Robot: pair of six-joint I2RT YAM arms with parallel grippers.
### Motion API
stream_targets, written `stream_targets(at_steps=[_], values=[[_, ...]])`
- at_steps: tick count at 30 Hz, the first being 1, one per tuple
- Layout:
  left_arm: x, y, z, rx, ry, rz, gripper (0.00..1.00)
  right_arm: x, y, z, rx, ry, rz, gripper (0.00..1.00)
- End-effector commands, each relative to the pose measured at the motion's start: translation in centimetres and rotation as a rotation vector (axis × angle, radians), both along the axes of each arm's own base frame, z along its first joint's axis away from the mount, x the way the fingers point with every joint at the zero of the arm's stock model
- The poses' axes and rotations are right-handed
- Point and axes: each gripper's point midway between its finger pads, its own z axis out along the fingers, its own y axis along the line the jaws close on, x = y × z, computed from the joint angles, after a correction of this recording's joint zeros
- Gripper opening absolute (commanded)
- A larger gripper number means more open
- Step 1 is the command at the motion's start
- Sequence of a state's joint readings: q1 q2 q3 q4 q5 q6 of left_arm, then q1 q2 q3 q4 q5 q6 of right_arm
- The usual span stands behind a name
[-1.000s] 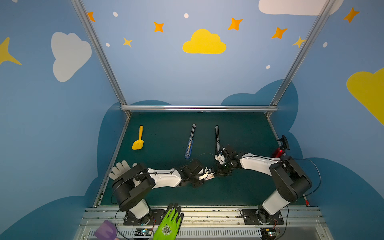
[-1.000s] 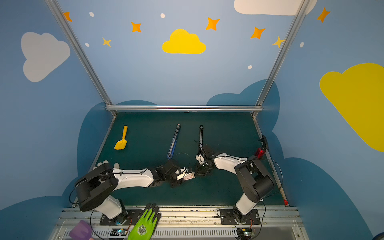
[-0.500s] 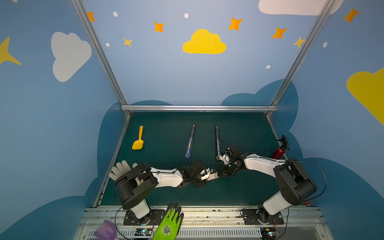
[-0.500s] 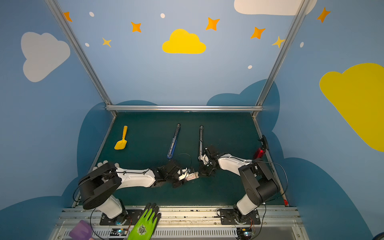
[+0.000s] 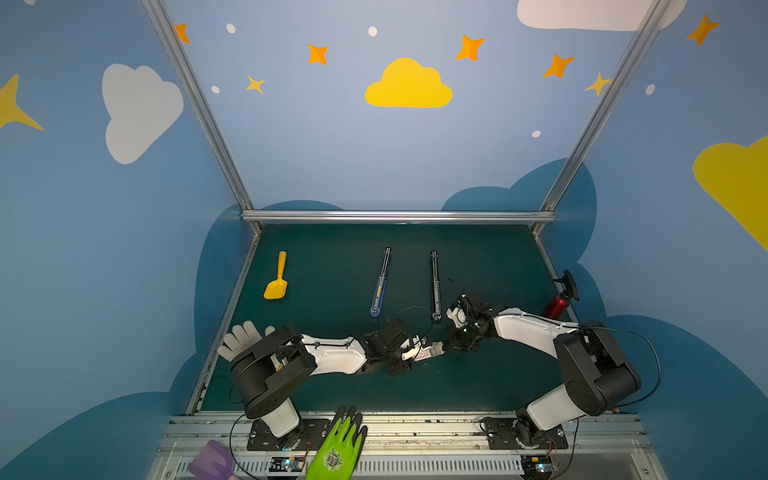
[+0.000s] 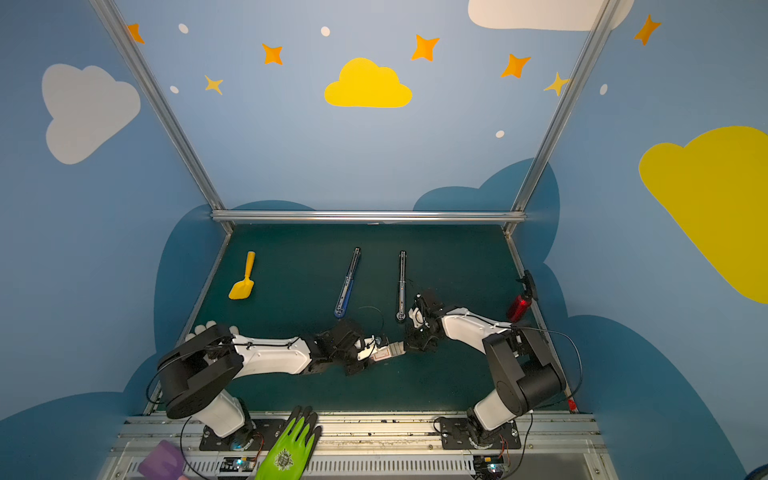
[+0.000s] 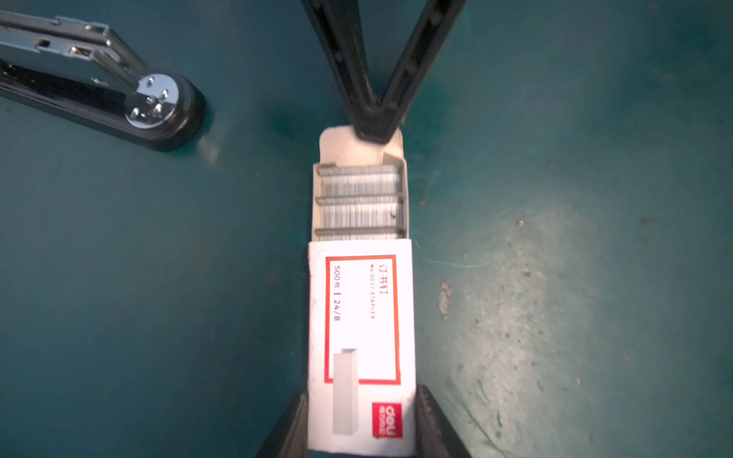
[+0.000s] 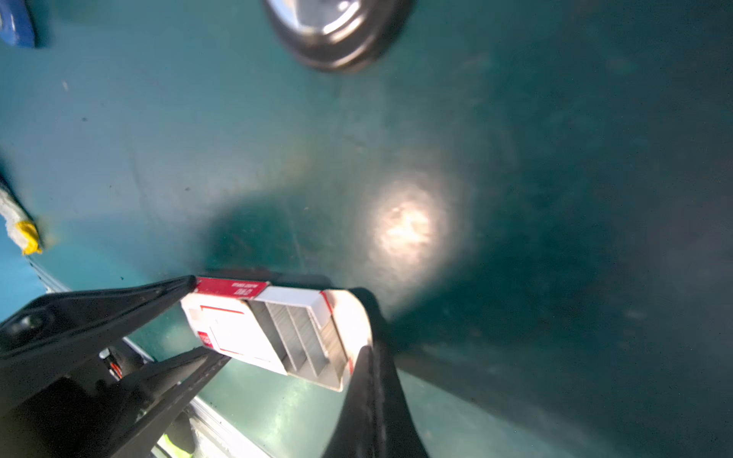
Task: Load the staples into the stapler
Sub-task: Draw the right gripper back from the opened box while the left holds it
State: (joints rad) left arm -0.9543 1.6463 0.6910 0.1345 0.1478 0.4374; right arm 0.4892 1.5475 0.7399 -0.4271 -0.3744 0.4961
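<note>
The staples (image 7: 359,202) lie as silvery strips in the inner tray of their white box with a red label (image 7: 361,317), slid halfway out of its sleeve. My left gripper (image 7: 361,396) is shut on the sleeve's two sides. My right gripper (image 7: 375,133) is shut on the tray's white end flap (image 8: 349,317). In both top views the box (image 5: 430,352) (image 6: 386,351) spans between the left gripper (image 5: 419,353) and the right gripper (image 5: 451,347), just above the mat. A black and chrome stapler (image 5: 434,286) (image 7: 99,87) lies opened flat just beyond them.
A second, blue stapler (image 5: 380,282) lies left of the black one. A yellow scoop (image 5: 276,282) is at the far left. A red spray bottle (image 5: 559,299) stands at the right edge. A white glove (image 5: 245,338), green glove (image 5: 336,444) and purple item (image 5: 210,461) lie near the arm bases.
Both grippers have shifted a little to the right with the box between them. The box now reaches further out from the left gripper toward the right one.
</note>
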Motion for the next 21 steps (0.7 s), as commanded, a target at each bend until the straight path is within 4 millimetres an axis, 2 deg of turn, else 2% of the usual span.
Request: stream_targets(at_steps=[1,9,21], values=[[-2.2,3.3,-3.8,0.169,0.096,-0.011,0.42,-0.4,-1.4,-0.2,-0.046,0.02,-0.03,0.0],[-2.2,3.3,-3.8,0.171,0.098,-0.014,0.42,0.0,-2.7,-0.1,-0.079,0.025,-0.083,0.0],[-2.1,3.3,-3.8,0.171,0.093,-0.01,0.43,0.3,-3.2,-0.2,-0.098,0.025,-0.104,0.0]])
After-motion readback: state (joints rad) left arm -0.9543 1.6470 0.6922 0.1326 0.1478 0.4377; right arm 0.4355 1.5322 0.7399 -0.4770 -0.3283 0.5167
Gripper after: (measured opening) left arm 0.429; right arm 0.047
